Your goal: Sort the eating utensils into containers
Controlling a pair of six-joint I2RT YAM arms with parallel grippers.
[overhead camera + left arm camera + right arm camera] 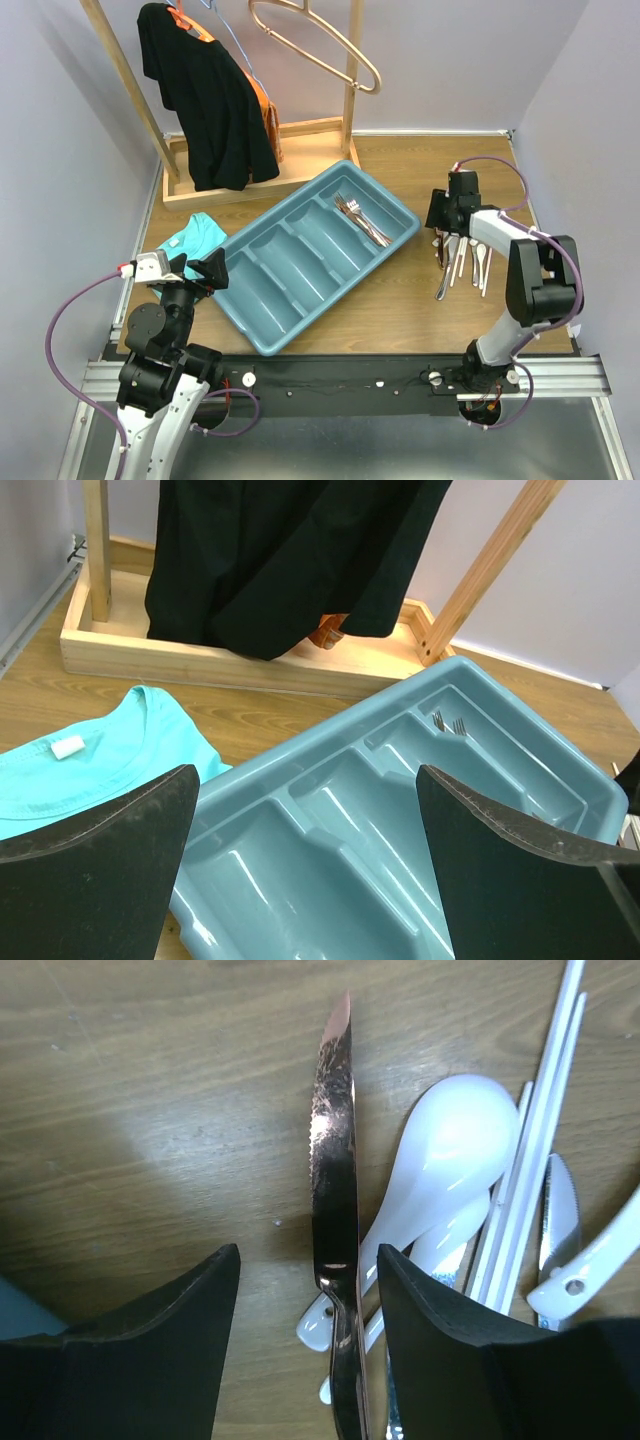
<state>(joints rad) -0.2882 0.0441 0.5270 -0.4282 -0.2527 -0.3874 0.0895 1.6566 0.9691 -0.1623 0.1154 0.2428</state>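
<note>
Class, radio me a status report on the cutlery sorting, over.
Both hands open. Beside teal plastic cutlery tray: left hand. Straddling coppery metal knife: right hand. Crowding it: white plastic spoons.

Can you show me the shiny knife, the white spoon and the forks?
knife point(333, 1160), right wrist view, middle of blade.
white spoon point(455, 1145), right wrist view, its bowl.
forks point(362, 222), top external view, their handles.

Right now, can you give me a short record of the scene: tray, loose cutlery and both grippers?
tray: teal, four compartments, forks in one outer compartment only
loose cutlery: knife, white spoons, chopsticks on the table, right of the tray
left gripper: open, empty, beside the tray
right gripper: open, straddling the knife
</note>
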